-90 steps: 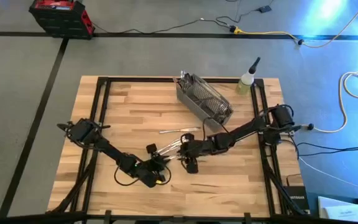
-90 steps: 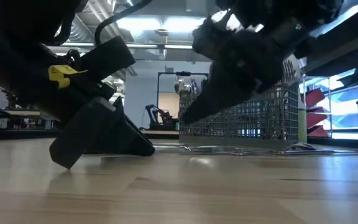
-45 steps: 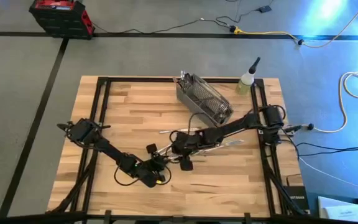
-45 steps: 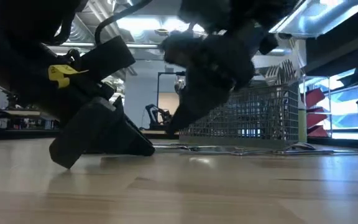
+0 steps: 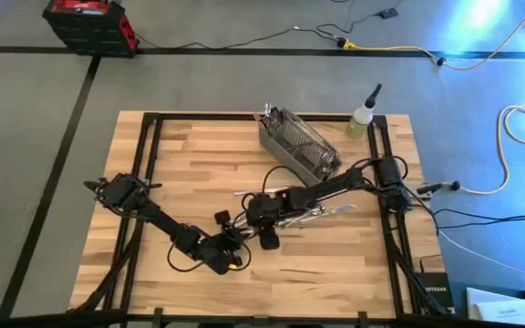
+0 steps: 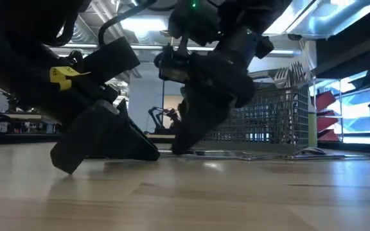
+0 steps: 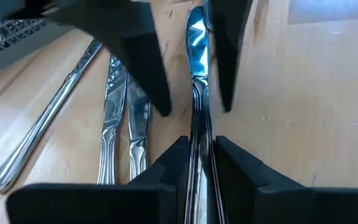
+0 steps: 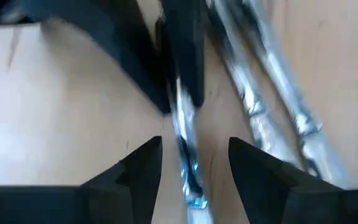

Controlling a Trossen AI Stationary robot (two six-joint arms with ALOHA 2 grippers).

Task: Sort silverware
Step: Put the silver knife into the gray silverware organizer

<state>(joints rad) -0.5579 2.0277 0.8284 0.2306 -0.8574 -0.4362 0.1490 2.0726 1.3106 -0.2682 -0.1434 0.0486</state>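
Loose silverware lies on the wooden table mid-right: one piece [image 5: 261,191] and a cluster [image 5: 322,211], which the left wrist view shows as three pieces lying flat [image 7: 114,118]. My left gripper [image 7: 199,155], low over the table's middle [image 5: 237,235], is shut on one slim shiny piece [image 7: 196,37] that points ahead of it. My right gripper [image 8: 194,162] meets it from the right [image 5: 252,224]. It is open, with a finger on either side of that piece's free end and touching nothing. The grey mesh basket [image 5: 299,146] stands at the far centre with more silverware upright in one end [image 5: 267,114]. My left gripper pinches the piece's narrow stem [image 7: 197,140] between its two fingers. The fingers slant down low to the table [image 6: 148,151] and lie along the piece, which runs straight out ahead of them. Whether its free end rests on the wood, I cannot tell.
A squeeze bottle [image 5: 363,117] stands at the table's far right corner, beside the basket. Bare wood lies along the near edge [image 5: 317,273] and on the far left [image 5: 190,146]. The black frame rails [image 5: 149,164] run along both sides.
My right gripper has moved toward the table's left, up to my left gripper, and now stands over the free end of the piece held there.
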